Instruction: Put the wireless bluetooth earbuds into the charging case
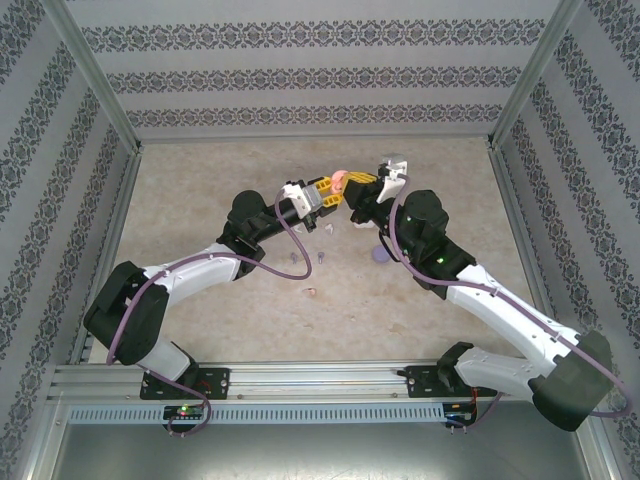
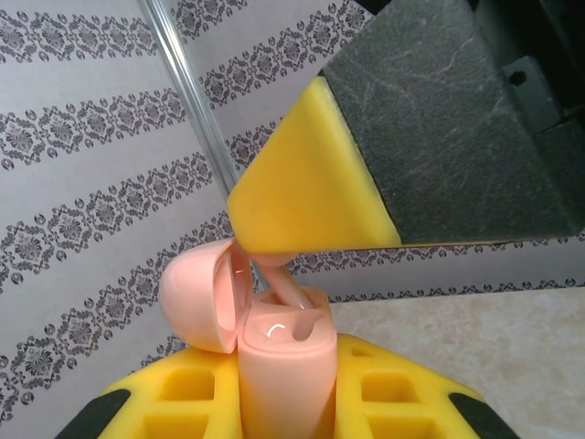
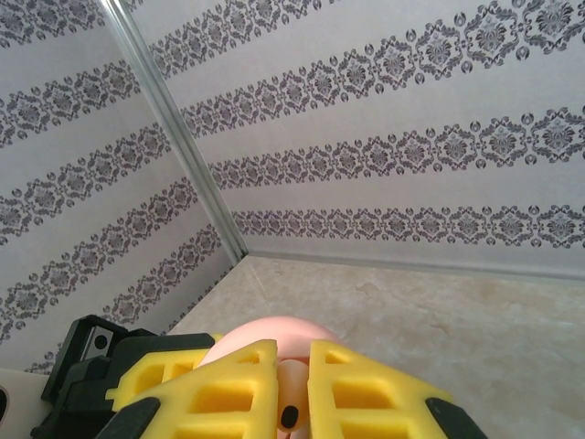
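My left gripper (image 2: 285, 380) is shut on the pink charging case (image 2: 283, 347), held upright above the table with its lid (image 2: 196, 297) swung open to the left. My right gripper (image 3: 292, 370) is around a pink earbud (image 3: 294, 402), coming down from above. The earbud's stem (image 2: 288, 288) reaches into the case's far socket, and the near socket looks hollow. In the top view both grippers meet at the pink case (image 1: 340, 180) over the middle back of the table. The earbud's body is hidden between the right fingers (image 2: 302, 183).
A white case (image 1: 393, 168) lies behind the right gripper and a purple case (image 1: 380, 256) beside the right arm. Loose earbuds lie below the left gripper: two purple (image 1: 293, 258) (image 1: 320, 257), one pink (image 1: 312, 292) and a white one (image 1: 330, 230). Patterned walls enclose the table.
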